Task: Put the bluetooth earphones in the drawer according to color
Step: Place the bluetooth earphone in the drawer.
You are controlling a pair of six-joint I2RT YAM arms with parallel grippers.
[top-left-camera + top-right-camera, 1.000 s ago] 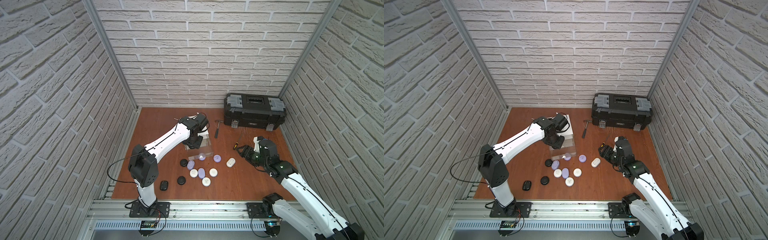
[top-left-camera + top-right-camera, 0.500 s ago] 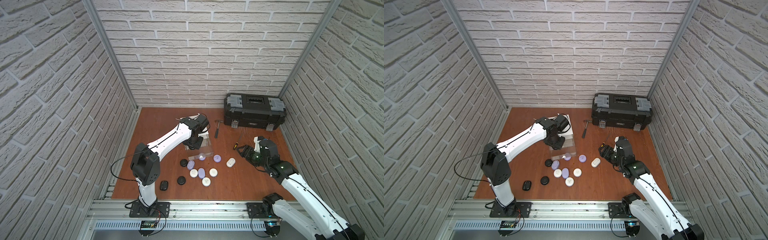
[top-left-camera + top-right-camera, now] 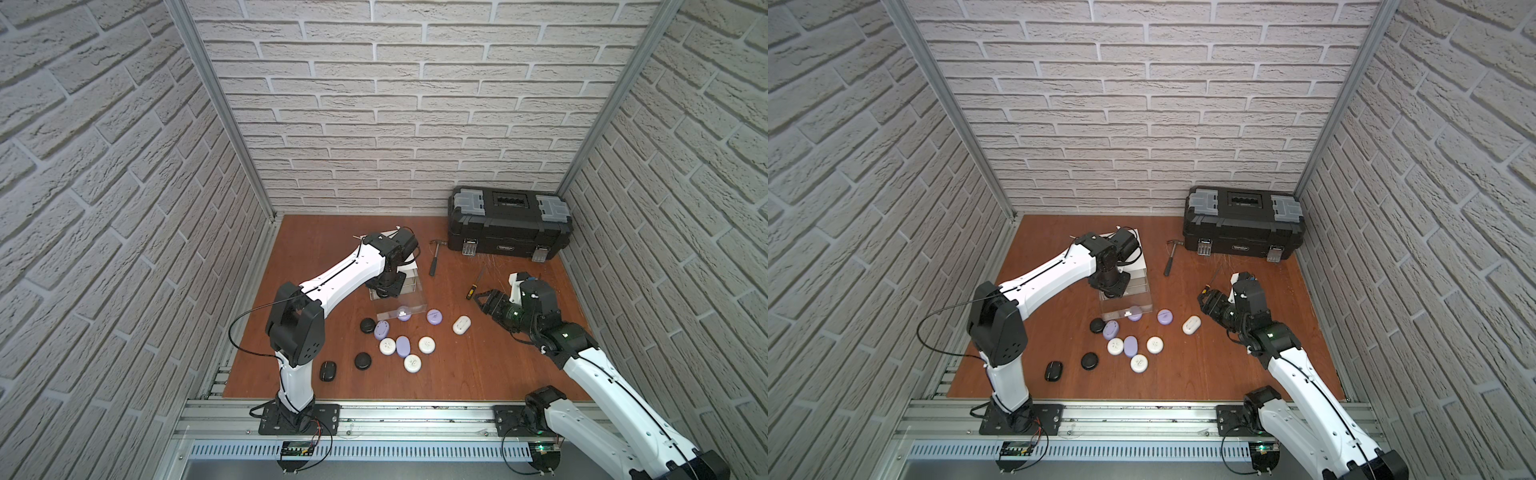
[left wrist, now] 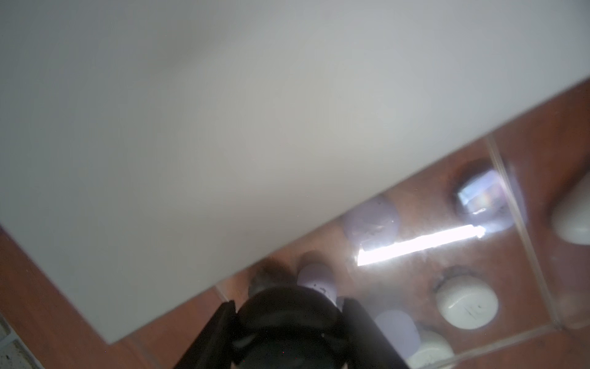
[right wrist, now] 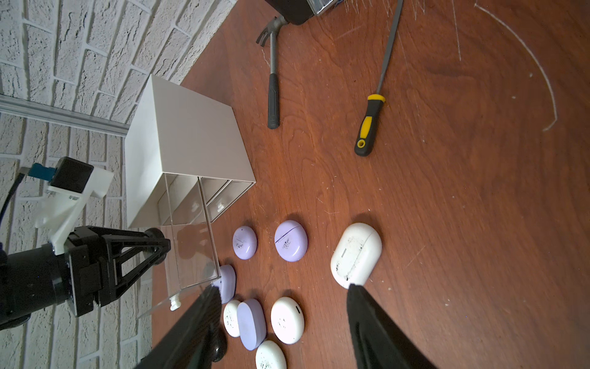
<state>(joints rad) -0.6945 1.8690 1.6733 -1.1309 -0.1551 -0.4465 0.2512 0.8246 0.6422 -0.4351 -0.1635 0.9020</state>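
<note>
Left gripper, closed on a black earphone, may drop it beside the open drawer if misaligned; right gripper stands open, empty

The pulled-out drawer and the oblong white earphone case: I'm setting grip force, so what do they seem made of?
Pulled-out clear drawer: likely hard acrylic-like plastic, glossy; the brown wooden table shows through its walls. Oblong white earphone case: apparently smooth moulded plastic, satin sheen, a seam line, dark scuff marks.
</note>
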